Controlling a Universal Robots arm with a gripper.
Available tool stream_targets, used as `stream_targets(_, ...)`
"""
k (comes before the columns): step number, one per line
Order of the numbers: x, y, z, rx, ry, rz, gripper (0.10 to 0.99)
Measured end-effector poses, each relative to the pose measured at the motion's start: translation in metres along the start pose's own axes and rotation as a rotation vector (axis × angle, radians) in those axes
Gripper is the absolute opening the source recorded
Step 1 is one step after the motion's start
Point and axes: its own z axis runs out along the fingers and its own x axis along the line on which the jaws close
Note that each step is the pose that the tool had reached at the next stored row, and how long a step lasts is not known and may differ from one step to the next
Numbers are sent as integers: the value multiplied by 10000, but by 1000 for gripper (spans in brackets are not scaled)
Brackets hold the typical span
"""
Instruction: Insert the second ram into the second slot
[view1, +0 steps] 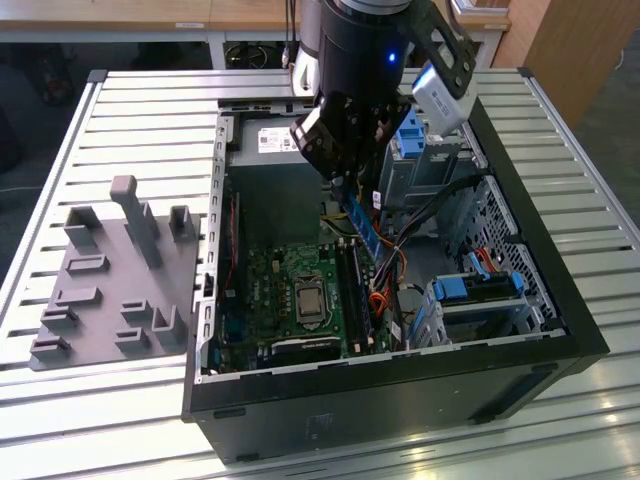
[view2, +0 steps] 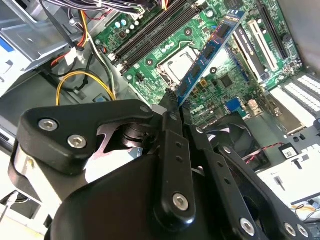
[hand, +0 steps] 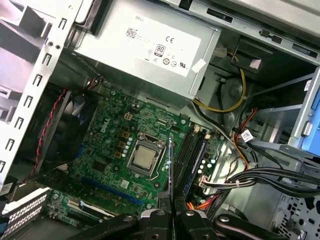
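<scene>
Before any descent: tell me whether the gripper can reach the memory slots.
Probably yes: the gripper, shut on the second ram, hangs above the motherboard near the memory slots, whose tops lie open; cables run beside them.

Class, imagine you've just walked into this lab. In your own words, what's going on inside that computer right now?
A single robot arm is working inside an open black desktop computer case that sits on a slatted metal table. Its tool is shut on a thin, flat blue memory stick, gripping it by one end. The stick hangs over the green motherboard, close to the long black memory slots beside the silver processor socket. It is not yet seated in any slot.
</scene>
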Motion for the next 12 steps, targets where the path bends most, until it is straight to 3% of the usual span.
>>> stream_targets(12,0,0,0,3,-14,390,137)
